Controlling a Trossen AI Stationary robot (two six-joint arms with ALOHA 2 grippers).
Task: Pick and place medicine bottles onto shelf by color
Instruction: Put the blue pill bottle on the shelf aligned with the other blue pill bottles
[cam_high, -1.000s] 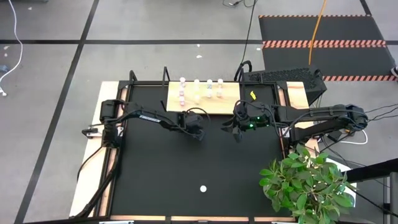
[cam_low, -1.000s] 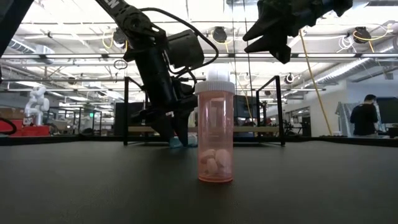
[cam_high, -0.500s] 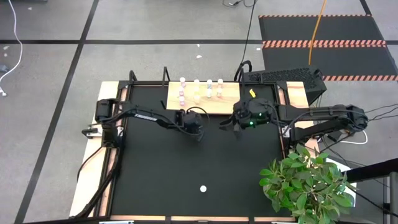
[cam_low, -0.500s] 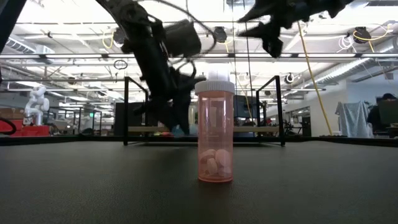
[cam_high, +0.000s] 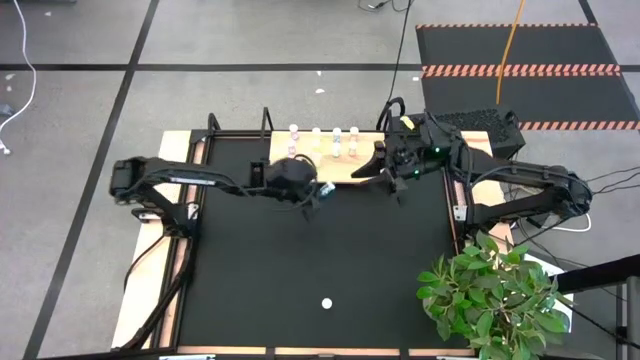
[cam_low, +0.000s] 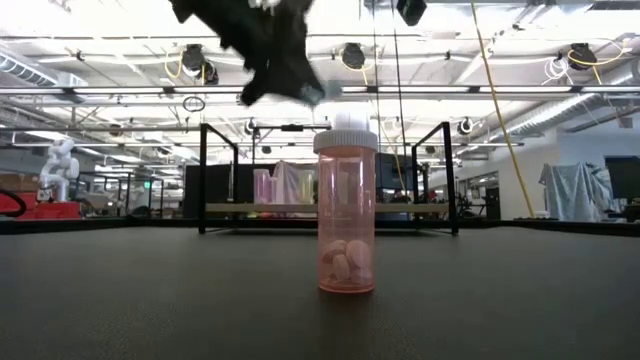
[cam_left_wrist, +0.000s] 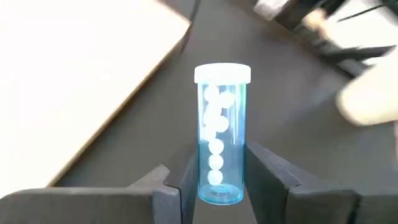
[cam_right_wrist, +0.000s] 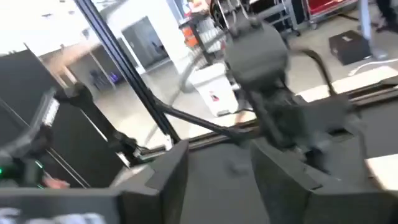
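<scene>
A teal-blue medicine bottle (cam_left_wrist: 221, 143) with a white cap and white pills hangs in the air, my left gripper (cam_left_wrist: 217, 171) shut on it, just in front of the shelf (cam_high: 366, 160). The shelf is a light-wood board at the table's far edge, with pink, yellow, teal and pale bottles (cam_high: 316, 140) standing on it. A pink bottle (cam_low: 346, 210) stands upright on its base near the table's front; in the high view its white cap (cam_high: 326, 303) shows. My right gripper (cam_right_wrist: 217, 180) is open and holds nothing, raised over the shelf's right end (cam_high: 385, 172). My left gripper pinches the lower part of the teal bottle's body (cam_left_wrist: 219, 180) between its two fingers. The bottle reaches forward along the fingers, its white cap (cam_left_wrist: 222, 73) away from the gripper. The gripper slants downward from the table's left. The bottle is lifted clear of the table.
A green plant (cam_high: 495, 295) stands at the table's right front corner. A black keyboard-like thing (cam_high: 470, 125) lies behind the right arm. Black metal brackets (cam_low: 203, 175) stand at the shelf's ends. Black table surface (cam_high: 260, 270) lies between the shelf and the pink bottle.
My left gripper has risen from the table with the teal bottle, lifting it clear, and has tipped toward level. My right gripper has also risen and gone toward the table's far edge, over the shelf's right end. The pink bottle has stayed in place.
</scene>
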